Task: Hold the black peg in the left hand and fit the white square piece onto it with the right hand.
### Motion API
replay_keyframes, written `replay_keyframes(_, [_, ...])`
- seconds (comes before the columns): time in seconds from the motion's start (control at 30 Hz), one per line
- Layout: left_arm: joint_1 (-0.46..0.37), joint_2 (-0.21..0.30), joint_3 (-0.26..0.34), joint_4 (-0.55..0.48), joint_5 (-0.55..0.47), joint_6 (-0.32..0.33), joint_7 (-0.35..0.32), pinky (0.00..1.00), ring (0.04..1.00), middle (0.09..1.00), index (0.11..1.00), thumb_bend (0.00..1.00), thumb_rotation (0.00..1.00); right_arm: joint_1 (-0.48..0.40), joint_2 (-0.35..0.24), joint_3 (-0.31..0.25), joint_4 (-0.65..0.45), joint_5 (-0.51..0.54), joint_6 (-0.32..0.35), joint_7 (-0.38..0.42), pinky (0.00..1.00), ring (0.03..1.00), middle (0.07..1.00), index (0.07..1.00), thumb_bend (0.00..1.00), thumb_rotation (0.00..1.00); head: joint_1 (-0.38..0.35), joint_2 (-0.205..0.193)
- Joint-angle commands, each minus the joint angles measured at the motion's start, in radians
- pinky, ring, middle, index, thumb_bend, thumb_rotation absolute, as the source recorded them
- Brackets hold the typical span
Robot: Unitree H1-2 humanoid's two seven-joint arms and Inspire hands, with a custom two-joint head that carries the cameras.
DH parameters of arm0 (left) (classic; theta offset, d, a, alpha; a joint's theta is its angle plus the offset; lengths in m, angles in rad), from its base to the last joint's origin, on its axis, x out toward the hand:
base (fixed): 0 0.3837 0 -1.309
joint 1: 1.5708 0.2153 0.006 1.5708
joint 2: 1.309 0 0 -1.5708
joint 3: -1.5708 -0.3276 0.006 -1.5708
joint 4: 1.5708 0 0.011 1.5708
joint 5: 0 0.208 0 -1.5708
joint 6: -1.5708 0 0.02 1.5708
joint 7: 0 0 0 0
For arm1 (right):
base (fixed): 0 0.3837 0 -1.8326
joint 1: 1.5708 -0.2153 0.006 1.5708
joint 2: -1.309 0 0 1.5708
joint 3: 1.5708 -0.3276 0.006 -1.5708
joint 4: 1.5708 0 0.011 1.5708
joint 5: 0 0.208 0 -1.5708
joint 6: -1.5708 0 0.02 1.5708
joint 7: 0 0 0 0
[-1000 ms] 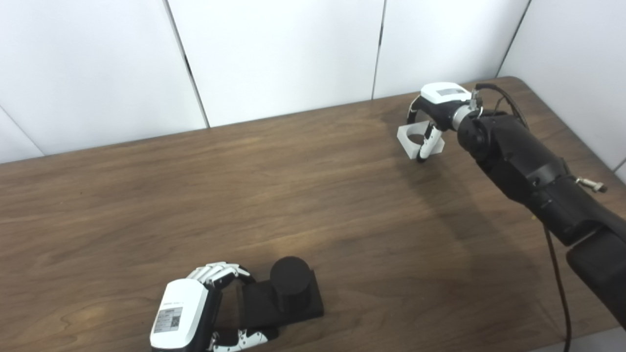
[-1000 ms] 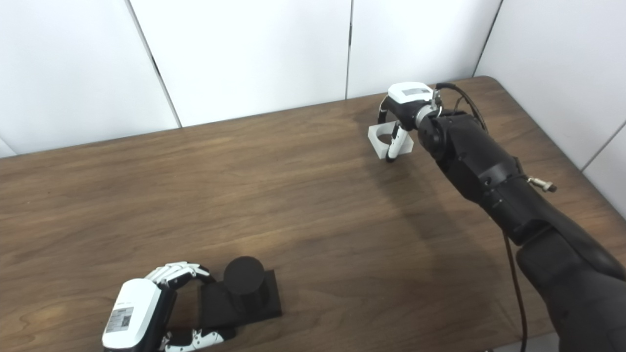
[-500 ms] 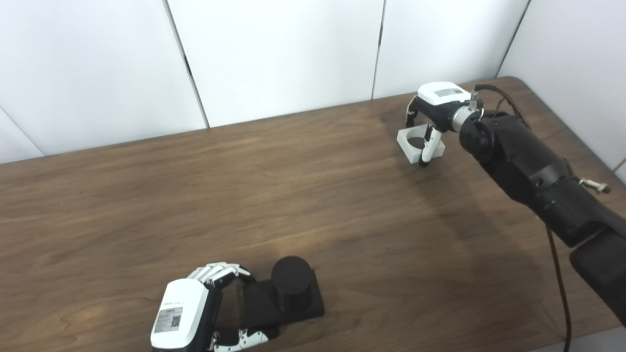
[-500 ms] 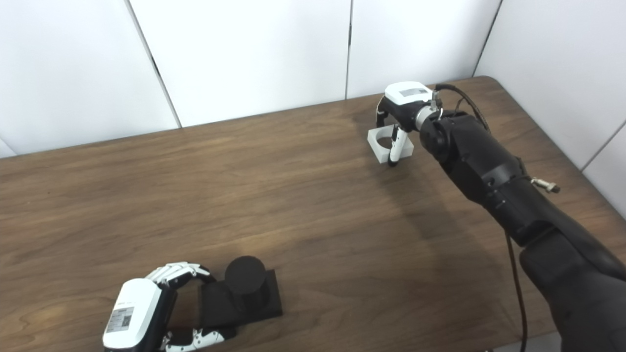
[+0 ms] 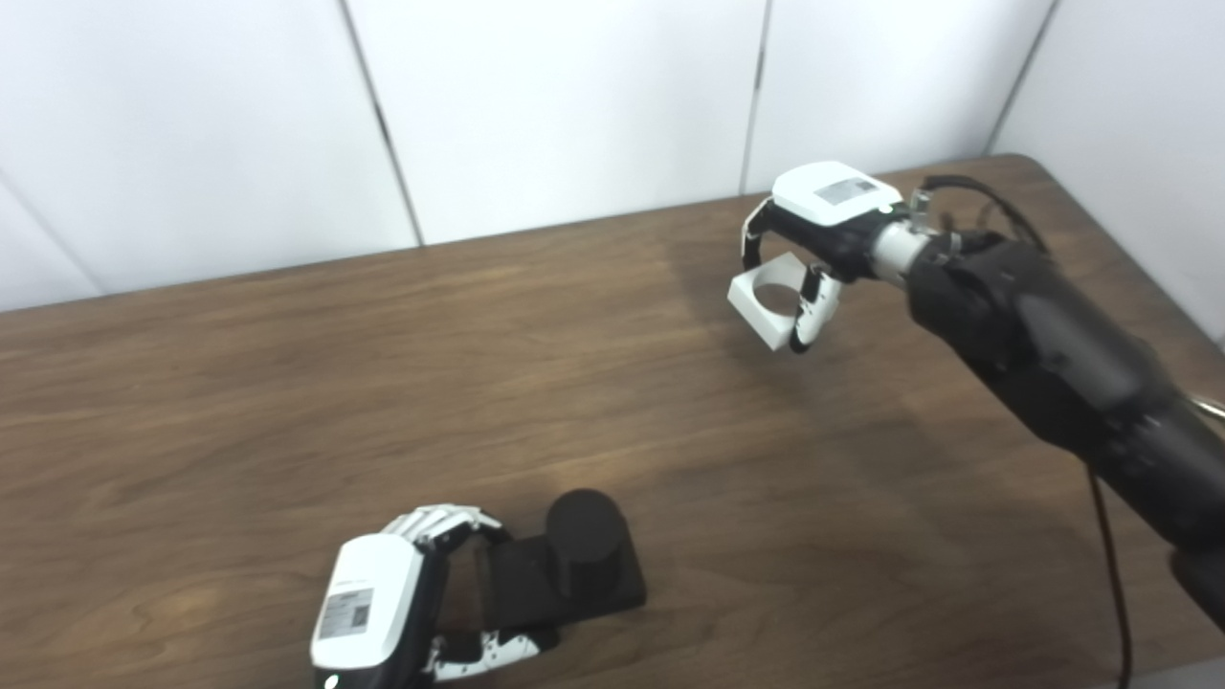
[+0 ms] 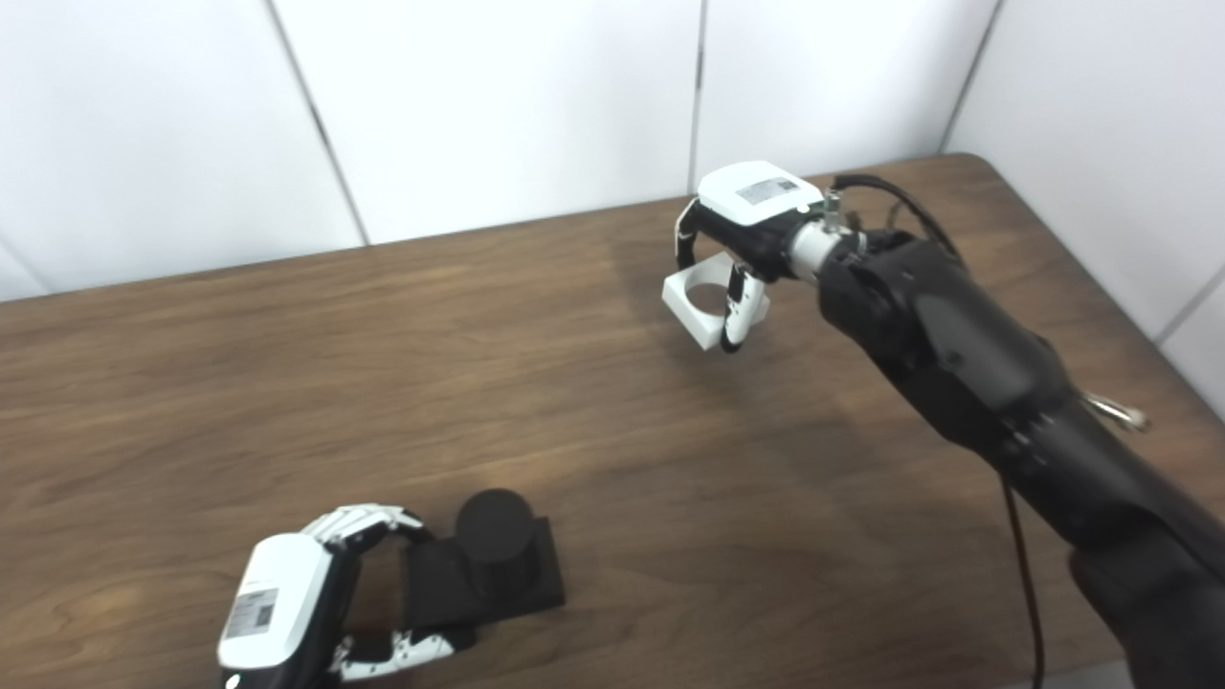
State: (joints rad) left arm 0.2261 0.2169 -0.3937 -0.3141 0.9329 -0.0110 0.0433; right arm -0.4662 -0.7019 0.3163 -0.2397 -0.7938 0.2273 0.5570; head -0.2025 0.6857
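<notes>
Fingers of my right hand (image 5: 813,244) curl around the white square piece (image 5: 773,306), carrying it clear above the wooden table (image 5: 287,383). Well apart, my left hand (image 5: 402,603) clasps the black peg (image 5: 584,545) by its square base, near the front edge.

The right hand (image 5: 823,230) has lifted the white piece (image 5: 771,304) clear of the surface (image 5: 287,383) and carried it toward seven o'clock, closer to the peg (image 5: 582,541); the piece now hangs tilted. The camera has shifted slightly too.
</notes>
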Motion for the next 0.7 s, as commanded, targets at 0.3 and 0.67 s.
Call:
replay_keyframes(0.3, [0.013, -0.039, -0.054, -0.011, 0.051, 0.05, -0.091, 0.71, 0.738, 0.687, 0.485, 0.52, 0.05, 0.02, 0.094, -0.002, -0.462, 0.022, 0.056, 0.27, 0.83, 0.835, 0.749, 0.483, 0.52, 0.13, 0.054, 0.029])
replay_keyframes(0.67, [0.008, -0.05, -0.06, -0.01, 0.059, 0.052, -0.087, 0.71, 0.738, 0.685, 0.485, 0.52, 0.05, 0.021, 0.248, 0.055, -0.576, -0.013, 0.046, 0.442, 0.96, 0.848, 0.758, 0.482, 0.52, 0.13, 0.067, 0.047])
